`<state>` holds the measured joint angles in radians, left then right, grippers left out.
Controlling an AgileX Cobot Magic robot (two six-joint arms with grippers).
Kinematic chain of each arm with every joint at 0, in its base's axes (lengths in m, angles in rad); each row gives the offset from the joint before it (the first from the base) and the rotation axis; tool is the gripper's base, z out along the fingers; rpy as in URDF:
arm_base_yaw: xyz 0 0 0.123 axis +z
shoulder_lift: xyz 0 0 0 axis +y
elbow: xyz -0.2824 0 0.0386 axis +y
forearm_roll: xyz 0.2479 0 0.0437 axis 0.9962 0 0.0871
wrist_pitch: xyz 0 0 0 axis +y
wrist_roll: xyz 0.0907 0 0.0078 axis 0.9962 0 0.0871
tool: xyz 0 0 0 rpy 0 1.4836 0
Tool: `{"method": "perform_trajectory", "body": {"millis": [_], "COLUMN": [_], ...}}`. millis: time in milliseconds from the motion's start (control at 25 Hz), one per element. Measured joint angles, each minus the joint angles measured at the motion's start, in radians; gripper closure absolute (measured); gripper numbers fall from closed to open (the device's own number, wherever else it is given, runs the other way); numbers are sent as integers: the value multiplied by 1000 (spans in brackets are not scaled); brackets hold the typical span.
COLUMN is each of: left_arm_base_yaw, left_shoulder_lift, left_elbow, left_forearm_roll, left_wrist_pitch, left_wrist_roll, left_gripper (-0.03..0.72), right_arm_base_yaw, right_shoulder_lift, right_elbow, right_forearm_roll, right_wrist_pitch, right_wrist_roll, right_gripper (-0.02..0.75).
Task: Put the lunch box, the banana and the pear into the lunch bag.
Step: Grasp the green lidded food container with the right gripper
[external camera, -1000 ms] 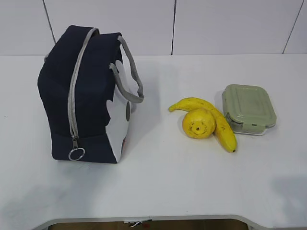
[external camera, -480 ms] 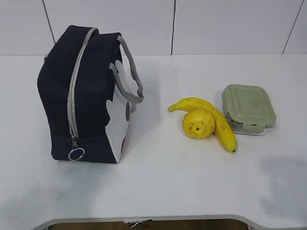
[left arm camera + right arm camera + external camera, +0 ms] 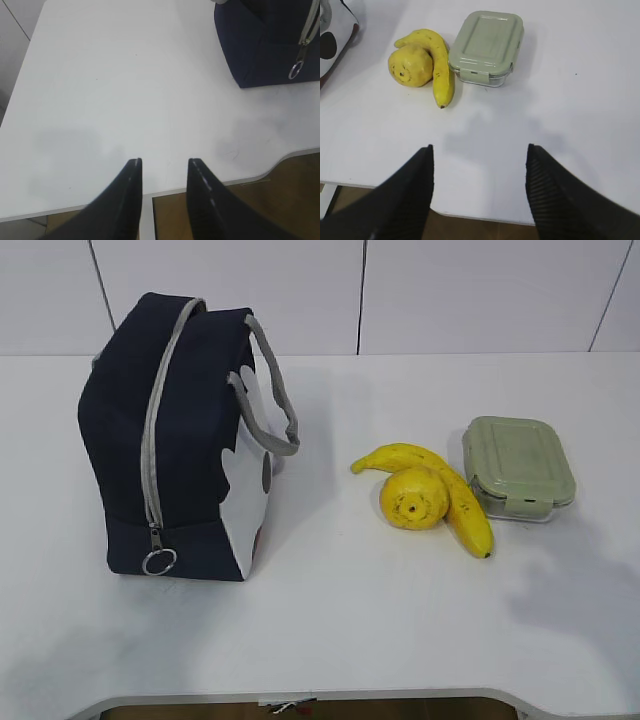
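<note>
The navy lunch bag (image 3: pixel 185 450) stands zipped shut on the left of the white table, its ring pull (image 3: pixel 159 561) hanging low at the front. To its right lie the yellow pear (image 3: pixel 412 498) and, curved round it, the banana (image 3: pixel 455 495). The green-lidded lunch box (image 3: pixel 518 466) sits just right of them. My right gripper (image 3: pixel 480 146) is open and empty above the table's front edge, short of the lunch box (image 3: pixel 487 46), banana (image 3: pixel 440 62) and pear (image 3: pixel 409 67). Over the front left edge my left gripper (image 3: pixel 164 160) is open and empty, with the bag (image 3: pixel 270 40) far off to its right.
The table's front edge (image 3: pixel 320 698) runs close below both grippers, with brown floor past it. A white panelled wall (image 3: pixel 360 290) closes the back. Bare tabletop lies between the bag and the fruit.
A soft shadow at the table's right front has spread leftward towards the lunch box. The bag, fruit and lunch box have not moved.
</note>
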<state>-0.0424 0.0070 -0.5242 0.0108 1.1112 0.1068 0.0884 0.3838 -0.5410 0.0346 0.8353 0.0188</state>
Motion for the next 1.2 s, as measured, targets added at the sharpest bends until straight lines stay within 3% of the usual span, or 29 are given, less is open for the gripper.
{"method": "perform_trajectory", "body": {"millis": [240,680,1200], "left_arm_base_yaw": [0,0,0], "left_shoulder_lift": [0,0,0], "left_elbow": [0,0,0], "left_forearm_roll": [0,0,0], "left_wrist_pitch": [0,0,0], "left_wrist_roll": [0,0,0], "left_gripper": [454,454,451], "right_arm_base_yaw": [0,0,-32], "right_shoulder_lift": [178,573,911], "right_elbow": [-125,-509,-693], "right_forearm_roll": [55,73,78], "right_wrist_pitch": [5,242,278], "right_wrist_roll": [11,-19,-80], "right_gripper": [269,269,269]}}
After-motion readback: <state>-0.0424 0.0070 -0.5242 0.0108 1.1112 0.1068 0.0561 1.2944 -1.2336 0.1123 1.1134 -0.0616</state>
